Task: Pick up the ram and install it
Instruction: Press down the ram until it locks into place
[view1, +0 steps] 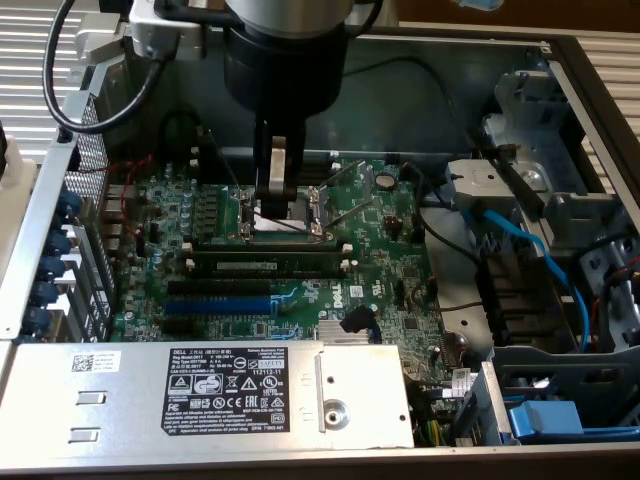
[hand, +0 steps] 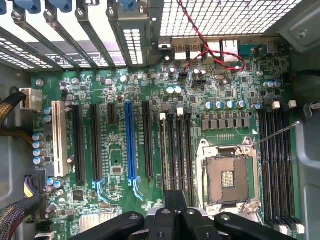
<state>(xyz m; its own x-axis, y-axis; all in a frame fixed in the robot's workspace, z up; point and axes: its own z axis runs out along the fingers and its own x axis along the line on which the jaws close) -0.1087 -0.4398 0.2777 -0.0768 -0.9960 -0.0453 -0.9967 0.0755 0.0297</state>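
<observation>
The ram (view1: 265, 264), a long dark-green stick with a pale label, stands edge-up in a black memory slot between white end clips on the motherboard (view1: 400, 260). My gripper (view1: 273, 192) hangs a little beyond it, over the open CPU socket (view1: 290, 215), fingers shut with nothing between them. It does not touch the ram. In the wrist view the shut fingers (hand: 175, 199) point down beside the long black memory slots (hand: 175, 150) and the CPU socket (hand: 227, 177).
A silver power supply (view1: 200, 395) with a label covers the case's near side. Blue cables (view1: 520, 240) and a drive cage sit at the exterior view's right. A blue expansion slot (hand: 131, 145), card brackets (view1: 50, 260) and red wires (hand: 210, 55) are also nearby.
</observation>
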